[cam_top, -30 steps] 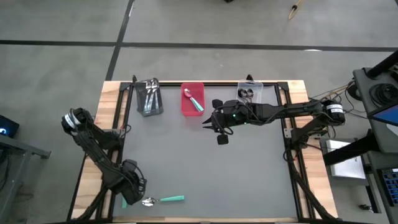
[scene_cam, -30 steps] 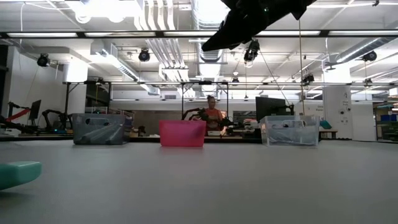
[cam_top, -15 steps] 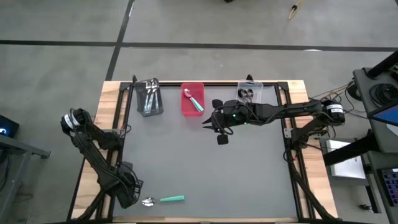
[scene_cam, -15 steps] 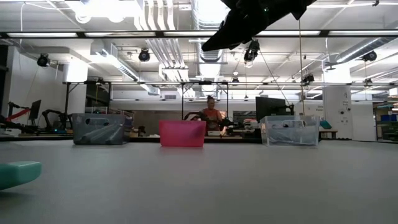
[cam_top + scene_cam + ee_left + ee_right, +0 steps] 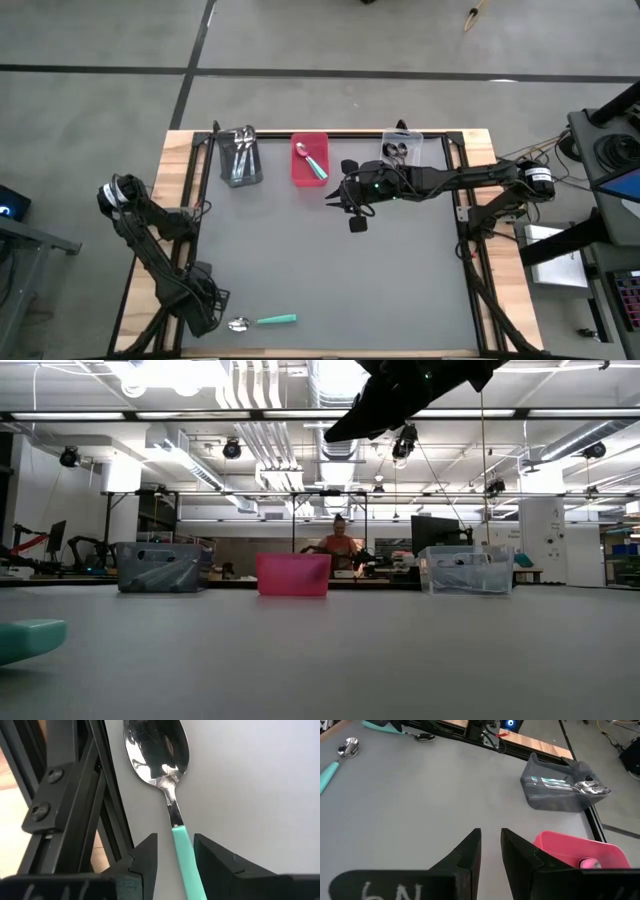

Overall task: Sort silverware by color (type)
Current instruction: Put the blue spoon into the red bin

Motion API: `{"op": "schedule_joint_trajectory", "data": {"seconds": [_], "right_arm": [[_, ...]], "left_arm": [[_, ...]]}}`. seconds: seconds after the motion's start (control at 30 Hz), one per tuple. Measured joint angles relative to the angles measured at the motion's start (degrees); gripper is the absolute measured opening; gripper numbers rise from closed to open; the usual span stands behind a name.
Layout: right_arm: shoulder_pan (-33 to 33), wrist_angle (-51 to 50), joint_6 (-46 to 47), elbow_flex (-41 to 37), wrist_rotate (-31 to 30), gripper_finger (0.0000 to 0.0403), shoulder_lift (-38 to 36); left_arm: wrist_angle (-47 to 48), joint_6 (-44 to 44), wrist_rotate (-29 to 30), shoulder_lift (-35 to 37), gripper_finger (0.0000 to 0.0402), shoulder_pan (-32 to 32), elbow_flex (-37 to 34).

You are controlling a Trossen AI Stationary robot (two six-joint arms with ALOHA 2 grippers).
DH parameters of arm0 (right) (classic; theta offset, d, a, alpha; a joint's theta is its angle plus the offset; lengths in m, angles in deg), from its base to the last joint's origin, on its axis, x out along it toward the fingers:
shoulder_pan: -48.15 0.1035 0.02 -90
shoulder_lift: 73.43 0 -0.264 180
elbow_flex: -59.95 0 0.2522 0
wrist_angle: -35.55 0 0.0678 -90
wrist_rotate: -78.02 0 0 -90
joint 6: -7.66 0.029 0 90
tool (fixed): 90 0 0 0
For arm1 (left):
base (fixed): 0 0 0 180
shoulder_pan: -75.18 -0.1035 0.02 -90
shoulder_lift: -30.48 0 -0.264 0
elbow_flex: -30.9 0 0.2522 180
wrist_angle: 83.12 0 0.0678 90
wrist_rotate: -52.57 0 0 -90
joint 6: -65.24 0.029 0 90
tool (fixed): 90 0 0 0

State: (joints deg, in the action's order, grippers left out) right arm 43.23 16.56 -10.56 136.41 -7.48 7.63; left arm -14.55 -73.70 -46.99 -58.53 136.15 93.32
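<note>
A spoon with a silver bowl and teal handle [image 5: 262,321] lies flat on the grey mat by the near edge, bowl toward the left. My left gripper [image 5: 205,303] is low beside the bowl end and open. In the left wrist view its fingers [image 5: 146,856] stand on either side of the teal handle [image 5: 182,851] and touch nothing I can see. My right gripper [image 5: 347,198] hovers high near the pink bin [image 5: 309,160], empty, its fingers [image 5: 470,851] a narrow gap apart. More spoons sit in the bins.
Three bins stand along the far edge: grey [image 5: 241,158], pink, and clear [image 5: 401,150], each holding spoons. The black frame rail [image 5: 75,795] runs close beside the spoon. A person [image 5: 340,546] sits in the room far behind the table.
My left gripper has shifted a little toward the table's near left corner. The teal-handled spoon has stayed where it lay. My right arm has kept still.
</note>
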Motion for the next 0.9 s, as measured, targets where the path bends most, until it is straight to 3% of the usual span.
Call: {"op": "schedule_joint_trajectory", "data": {"seconds": [0.5, 0.9], "right_arm": [[0.0, 0.0, 0.0, 0.0, 0.0, 0.0066, 0.0], [0.0, 0.0, 0.0, 0.0, 0.0, 0.0066, 0.0]], "left_arm": [[-5.6, -1.0, 1.2, 0.0, 0.0105, 0.0, -4.1], [-5.3, -0.3, 1.6, 0.0, 0.0012, 0.0, -4.1]]}}
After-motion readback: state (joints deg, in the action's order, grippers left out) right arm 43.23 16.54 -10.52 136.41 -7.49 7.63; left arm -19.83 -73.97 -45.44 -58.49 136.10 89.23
